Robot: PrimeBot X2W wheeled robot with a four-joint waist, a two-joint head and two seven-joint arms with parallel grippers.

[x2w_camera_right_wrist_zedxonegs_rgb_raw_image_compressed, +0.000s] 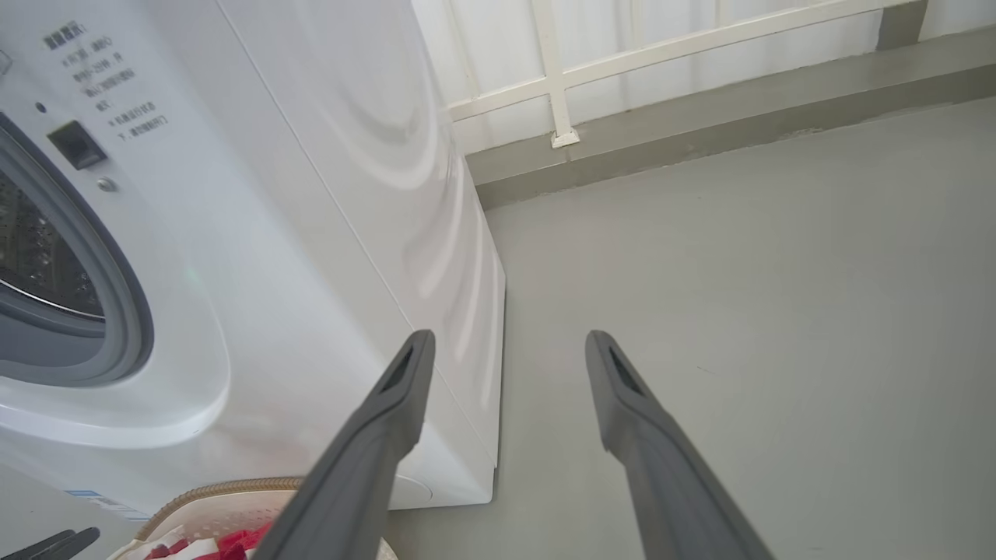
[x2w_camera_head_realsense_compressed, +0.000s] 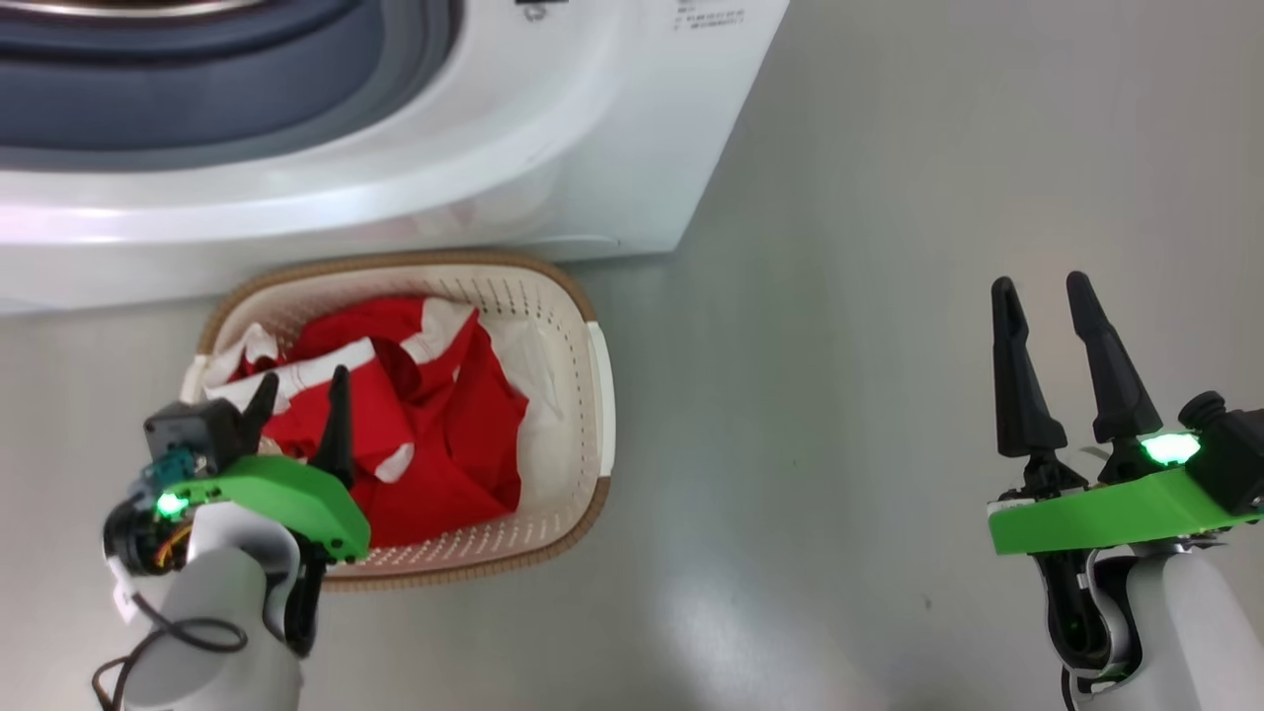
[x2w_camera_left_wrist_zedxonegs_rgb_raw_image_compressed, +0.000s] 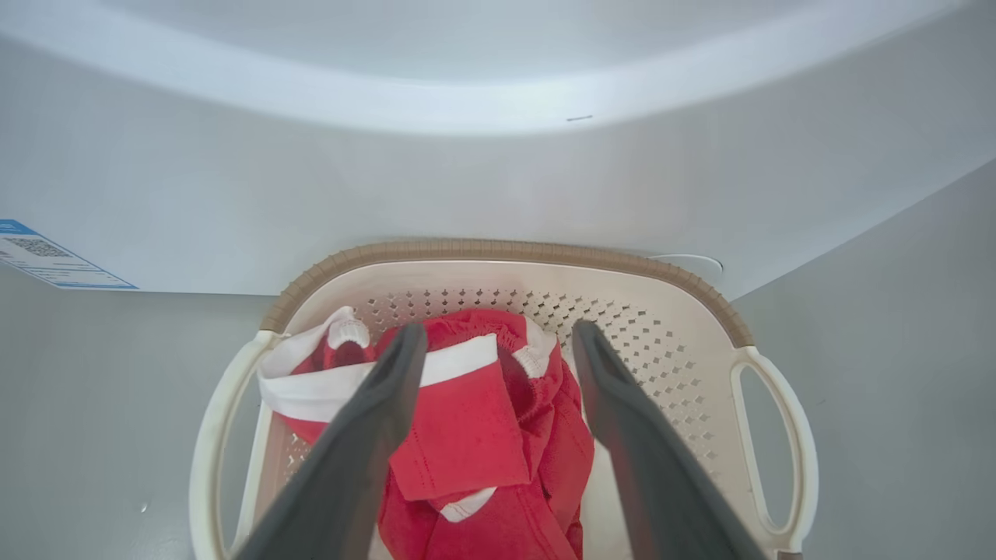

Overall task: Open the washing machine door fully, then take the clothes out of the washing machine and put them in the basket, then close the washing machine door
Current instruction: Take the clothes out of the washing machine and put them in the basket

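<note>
The red clothes (x2w_camera_head_realsense_compressed: 425, 415) with white stripes lie heaped in the cream basket (x2w_camera_head_realsense_compressed: 592, 395), which stands on the floor against the white washing machine (x2w_camera_head_realsense_compressed: 553, 128). My left gripper (x2w_camera_head_realsense_compressed: 301, 395) hangs open just above the left part of the basket; in the left wrist view its fingers (x2w_camera_left_wrist_zedxonegs_rgb_raw_image_compressed: 373, 435) straddle the clothes (x2w_camera_left_wrist_zedxonegs_rgb_raw_image_compressed: 482, 435) with nothing held. My right gripper (x2w_camera_head_realsense_compressed: 1042, 301) stands open over bare floor far to the right of the basket. The grey rubber ring (x2w_camera_right_wrist_zedxonegs_rgb_raw_image_compressed: 117, 311) and steel drum (x2w_camera_right_wrist_zedxonegs_rgb_raw_image_compressed: 39, 257) show in the right wrist view. The washing machine door is out of view.
Grey floor (x2w_camera_head_realsense_compressed: 839, 346) stretches to the right of the machine and basket. A low grey kerb with a white railing (x2w_camera_right_wrist_zedxonegs_rgb_raw_image_compressed: 560, 93) runs behind the machine. A blue label (x2w_camera_left_wrist_zedxonegs_rgb_raw_image_compressed: 47, 260) sits low on the machine front.
</note>
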